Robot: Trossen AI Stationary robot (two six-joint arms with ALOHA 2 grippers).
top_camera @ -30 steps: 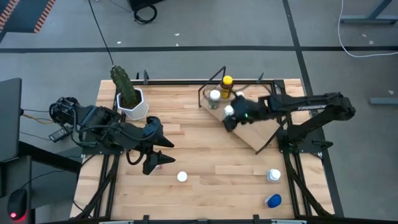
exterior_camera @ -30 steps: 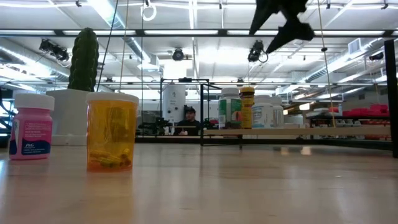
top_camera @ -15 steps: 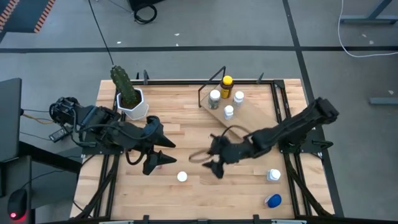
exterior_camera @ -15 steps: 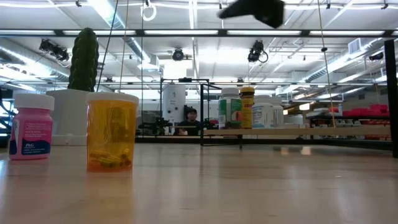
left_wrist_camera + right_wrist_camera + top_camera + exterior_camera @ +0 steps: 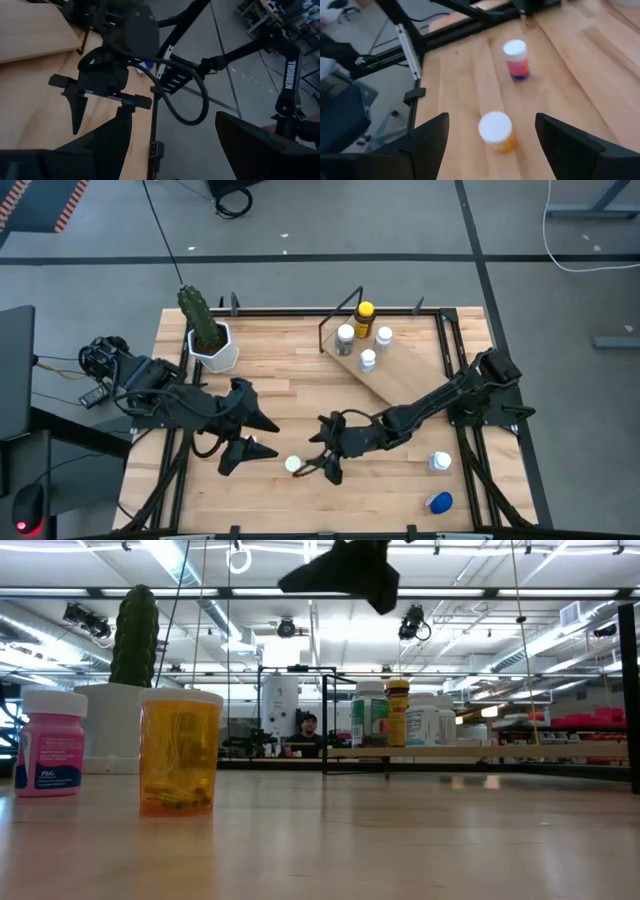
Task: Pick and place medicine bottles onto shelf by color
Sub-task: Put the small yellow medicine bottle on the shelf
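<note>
My right hand [image 5: 318, 464] hangs wide open and empty just beside the orange bottle [image 5: 496, 131] on the counter [image 5: 330, 395], placed to straddle it; four bottles already stand on the shelf [image 5: 410, 380], and my left hand [image 5: 243, 445] waits open near the pink bottle [image 5: 516, 59].

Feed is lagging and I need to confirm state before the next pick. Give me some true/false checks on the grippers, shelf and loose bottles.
1. The right gripper is open beside the white-capped amber bottle. True.
2. The light-wood shelf on the black frame holds four bottles, including the yellow-capped bottle. True.
3. The left gripper is shut on the pink bottle with the white cap. False: it is open and holds nothing.
4. The blue-capped bottle is already on the shelf. False: it lies on the plank tabletop near its front right corner.
</note>
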